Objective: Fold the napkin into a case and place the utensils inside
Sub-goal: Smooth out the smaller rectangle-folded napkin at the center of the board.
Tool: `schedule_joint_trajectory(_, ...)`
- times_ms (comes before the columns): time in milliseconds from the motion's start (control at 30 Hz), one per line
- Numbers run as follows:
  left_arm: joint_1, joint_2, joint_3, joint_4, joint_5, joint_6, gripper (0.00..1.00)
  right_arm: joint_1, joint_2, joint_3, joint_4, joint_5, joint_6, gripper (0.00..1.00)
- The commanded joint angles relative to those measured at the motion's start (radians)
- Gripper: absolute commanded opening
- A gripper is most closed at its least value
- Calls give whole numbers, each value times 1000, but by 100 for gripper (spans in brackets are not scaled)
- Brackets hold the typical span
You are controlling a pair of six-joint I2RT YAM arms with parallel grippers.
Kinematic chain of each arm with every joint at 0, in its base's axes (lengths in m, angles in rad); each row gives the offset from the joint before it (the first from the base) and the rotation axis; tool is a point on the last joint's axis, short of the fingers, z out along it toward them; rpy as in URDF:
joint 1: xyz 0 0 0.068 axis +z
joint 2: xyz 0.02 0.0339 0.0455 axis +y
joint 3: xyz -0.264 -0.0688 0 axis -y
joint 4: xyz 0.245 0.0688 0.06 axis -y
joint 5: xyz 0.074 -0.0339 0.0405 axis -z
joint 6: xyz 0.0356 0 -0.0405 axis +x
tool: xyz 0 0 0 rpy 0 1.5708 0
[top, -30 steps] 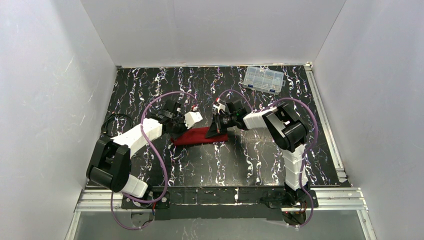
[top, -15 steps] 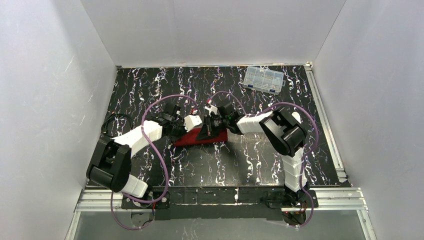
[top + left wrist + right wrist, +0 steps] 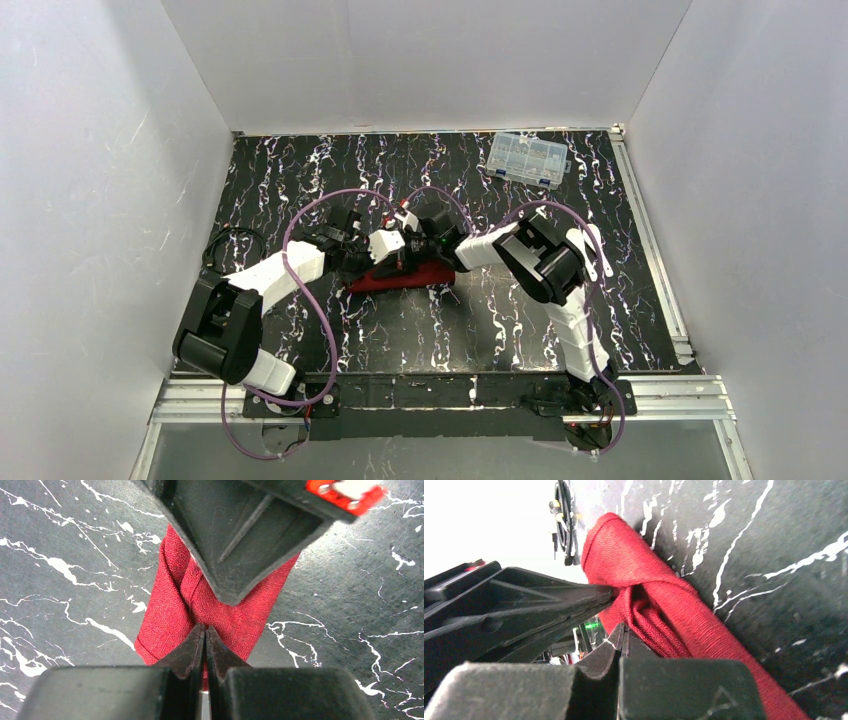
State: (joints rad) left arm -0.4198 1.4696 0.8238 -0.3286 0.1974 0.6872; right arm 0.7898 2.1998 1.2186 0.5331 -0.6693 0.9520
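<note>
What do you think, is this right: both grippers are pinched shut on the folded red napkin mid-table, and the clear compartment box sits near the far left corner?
Not quite: the clear compartment box sits near the far right corner, as the top external view shows. The left gripper and right gripper are indeed pinched shut on the folded red napkin mid-table.

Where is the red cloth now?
In the top view the napkin lies folded near the middle of the table, pinched between the left gripper and the right gripper, the clear box far behind on the right.
</note>
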Motion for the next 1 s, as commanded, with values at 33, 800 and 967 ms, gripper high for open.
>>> schedule_joint_trajectory(33,4,-33,29,-19,38,-12,0,-6,72,84,-26,-1,-16,1)
schedule_joint_trajectory(800,7,-38,21,-26,-24,23,20,-4,70,41,-78,24,-58,1)
schedule_joint_trajectory(967,7,-16,-7,30,-49,56,4,-4,68,39,-76,23,-56,1)
